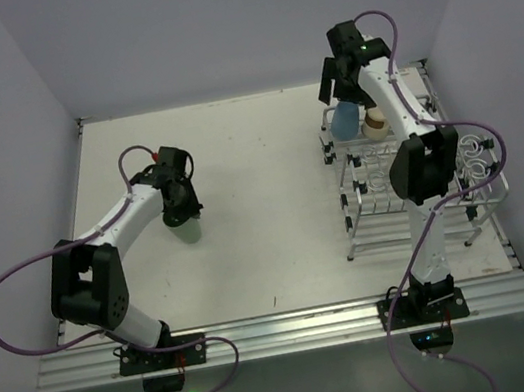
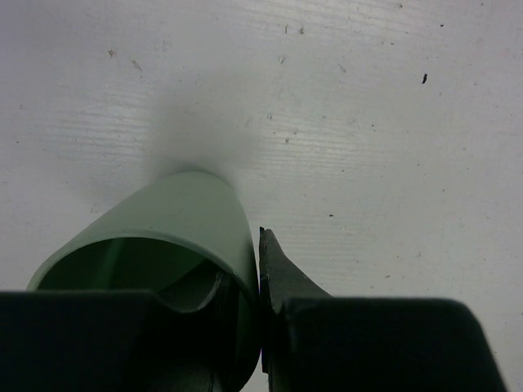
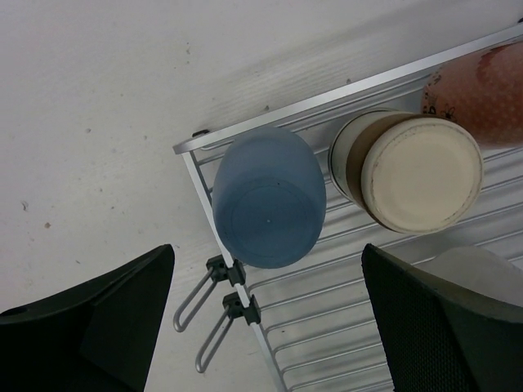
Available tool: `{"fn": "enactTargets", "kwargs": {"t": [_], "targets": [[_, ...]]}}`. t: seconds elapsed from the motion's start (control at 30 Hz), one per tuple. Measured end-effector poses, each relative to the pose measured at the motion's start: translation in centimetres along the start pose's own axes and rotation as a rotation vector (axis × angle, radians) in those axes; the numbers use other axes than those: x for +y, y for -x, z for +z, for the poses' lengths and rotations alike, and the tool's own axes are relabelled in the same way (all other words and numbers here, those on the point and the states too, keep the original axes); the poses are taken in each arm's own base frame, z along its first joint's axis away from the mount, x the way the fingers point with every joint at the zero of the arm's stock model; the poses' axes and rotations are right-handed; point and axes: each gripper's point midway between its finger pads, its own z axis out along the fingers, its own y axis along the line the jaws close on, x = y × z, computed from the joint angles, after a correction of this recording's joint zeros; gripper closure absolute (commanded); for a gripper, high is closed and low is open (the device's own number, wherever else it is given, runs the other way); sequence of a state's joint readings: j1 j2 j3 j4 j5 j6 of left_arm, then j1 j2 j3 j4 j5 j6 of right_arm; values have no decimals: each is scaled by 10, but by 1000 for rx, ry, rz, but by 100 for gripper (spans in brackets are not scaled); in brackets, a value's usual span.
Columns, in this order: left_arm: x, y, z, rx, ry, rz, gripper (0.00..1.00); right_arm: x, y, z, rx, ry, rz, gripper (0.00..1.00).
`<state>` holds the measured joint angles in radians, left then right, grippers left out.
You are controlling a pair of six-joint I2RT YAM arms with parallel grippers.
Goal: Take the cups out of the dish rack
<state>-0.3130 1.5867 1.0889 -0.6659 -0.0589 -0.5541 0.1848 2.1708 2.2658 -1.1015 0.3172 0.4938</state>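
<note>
Left gripper (image 2: 255, 273) pinches the wall of the pale green cup (image 2: 184, 216) over the white tabletop (image 1: 259, 176), left half; right gripper (image 3: 265, 260) hangs wide open above the light blue cup (image 3: 268, 200) at the far-left corner of the silver wire dish rack (image 3: 343, 90) (cream-tan cup (image 3: 421, 175) just beside); closing off-centre could topple that neighbour.

Five cups (image 1: 343, 121) (green (image 2: 184, 224), blue (image 3: 268, 204), tan (image 3: 418, 170), pink (image 3: 482, 86), white (image 3: 484, 268)), one dish rack (image 1: 357, 202), two arms (image 1: 98, 247) (image 1: 422, 168).

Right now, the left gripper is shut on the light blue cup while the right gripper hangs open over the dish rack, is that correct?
Not quite: the left wrist view shows the left gripper shut on the pale green cup; the light blue cup sits in the dish rack. The right gripper does hang open over it.
</note>
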Motion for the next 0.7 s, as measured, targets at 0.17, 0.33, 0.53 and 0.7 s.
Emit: {"fn": "enactTargets", "kwargs": {"t": [0.17, 0.33, 0.53, 0.7], "targets": [[0, 1, 0, -3, -1, 2, 84, 6, -8, 7, 33, 22, 6, 2], [0, 0, 0, -4, -4, 7, 70, 9, -17, 20, 68, 19, 8, 3], [-2, 1, -2, -10, -16, 11, 58, 8, -23, 29, 86, 2, 9, 4], [-5, 5, -9, -35, -36, 14, 49, 6, -24, 32, 89, -5, 18, 5]]}}
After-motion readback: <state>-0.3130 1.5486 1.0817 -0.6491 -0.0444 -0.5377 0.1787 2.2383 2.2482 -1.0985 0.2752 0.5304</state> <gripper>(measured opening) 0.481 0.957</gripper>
